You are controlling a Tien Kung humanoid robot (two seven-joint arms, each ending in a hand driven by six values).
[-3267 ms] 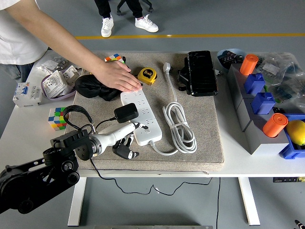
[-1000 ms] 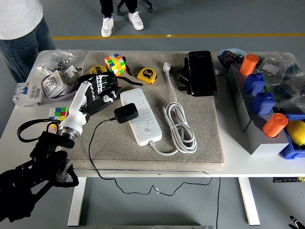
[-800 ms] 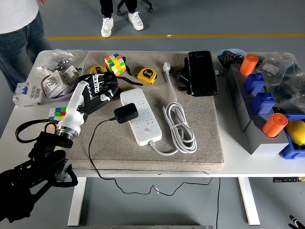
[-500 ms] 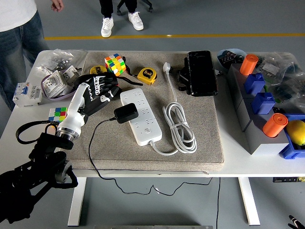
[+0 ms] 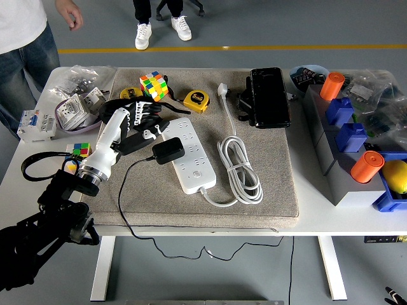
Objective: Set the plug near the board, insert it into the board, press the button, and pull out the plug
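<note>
Partly hidden behind the left hand [image 5: 141, 121] is a black pouch [image 5: 130, 141] at the mat's far-left corner; black finger segments against black fabric make the grip hard to read, but the white-tipped fingers [image 5: 147, 133] appear spread and relaxed over the pouch, clamped on nothing. The hand sits just left of the power strip [image 5: 188, 154], apart from it. The right hand is out of frame but for its fingertips at the bottom right corner.

The black plug [image 5: 168, 150] is seated on the left side of the white strip, about midway along its length. Its black cable [image 5: 124, 190] runs left and down across the grey mat [image 5: 273, 184], over the table's near edge, and hangs below. The strip's button is visible at its near end. The strip's own white cord [image 5: 240, 166] lies coiled just to its right, with its white plug head [image 5: 222, 89] near the mat's far edge.

Beyond the strip lie a yellow tape measure [image 5: 196, 100] and a colour cube [image 5: 152, 84]; a second cube [image 5: 81, 150] is partly covered by the forearm. A black case [image 5: 268, 97] occupies the far centre. Open mat remains on the near side and to the right of the coil. A person [image 5: 25, 38] stands at the far-left corner, cut off by the frame, hand [image 5: 68, 13] clear of the table [image 5: 331, 219].
</note>
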